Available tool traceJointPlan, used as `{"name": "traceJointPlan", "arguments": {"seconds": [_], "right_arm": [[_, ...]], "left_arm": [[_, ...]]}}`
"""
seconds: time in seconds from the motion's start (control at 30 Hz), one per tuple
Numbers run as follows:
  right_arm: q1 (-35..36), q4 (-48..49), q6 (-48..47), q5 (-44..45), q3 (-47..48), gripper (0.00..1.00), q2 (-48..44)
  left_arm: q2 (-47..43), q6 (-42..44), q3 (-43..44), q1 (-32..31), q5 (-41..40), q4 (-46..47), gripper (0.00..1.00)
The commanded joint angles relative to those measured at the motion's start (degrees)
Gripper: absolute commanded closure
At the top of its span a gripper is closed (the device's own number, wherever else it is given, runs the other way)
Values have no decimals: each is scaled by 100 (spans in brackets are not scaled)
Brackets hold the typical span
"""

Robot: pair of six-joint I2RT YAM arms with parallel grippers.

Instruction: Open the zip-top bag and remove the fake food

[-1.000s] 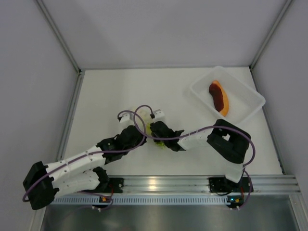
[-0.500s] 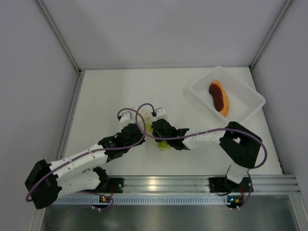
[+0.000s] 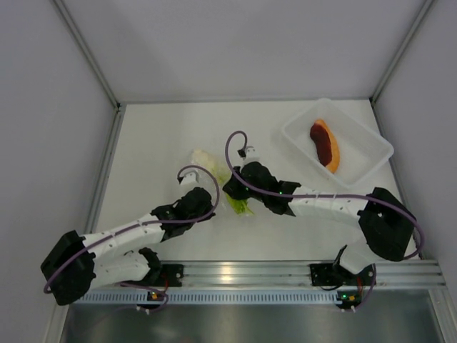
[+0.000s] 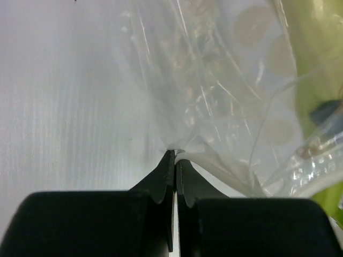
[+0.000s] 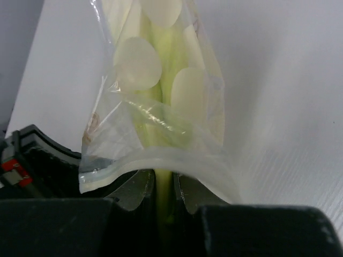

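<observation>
The clear zip-top bag lies mid-table between my two grippers, with the pale green-yellow leafy stalk partly inside it. My left gripper is shut on a pinch of the bag's edge, its tips closed on the film. My right gripper is shut on the stalk's green end at the bag's open mouth; the zip strip arches over its fingers. The orange and dark-red wedge lies in the tray.
The rigid translucent tray stands at the back right. White enclosure walls close the table on the left, back and right. The arm bases and a metal rail run along the near edge.
My right arm has lifted its gripper higher above the table. The bag now lies drawn out toward the far left, showing the stalk's pale end. The left gripper shifted slightly.
</observation>
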Motion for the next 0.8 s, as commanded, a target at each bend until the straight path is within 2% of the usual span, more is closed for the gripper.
{"name": "traceJointPlan", "arguments": {"seconds": [0.0, 0.2, 0.3, 0.6, 0.77], "right_arm": [[-121, 677, 554, 95, -235, 100, -571], [-472, 1670, 1555, -88, -1245, 100, -1239], [-516, 1715, 1662, -97, -1361, 100, -1354], [-437, 2917, 2575, -923, -1721, 100, -1012], [-52, 2779, 2533, -406, -1652, 100, -819]], "left_arm": [[184, 84, -87, 15, -30, 267, 100], [457, -21, -140, 15, -294, 276, 100], [528, -74, -131, 15, -338, 328, 100], [388, -575, -96, 6, -794, 407, 100], [256, -628, 27, -29, -751, 767, 100]]}}
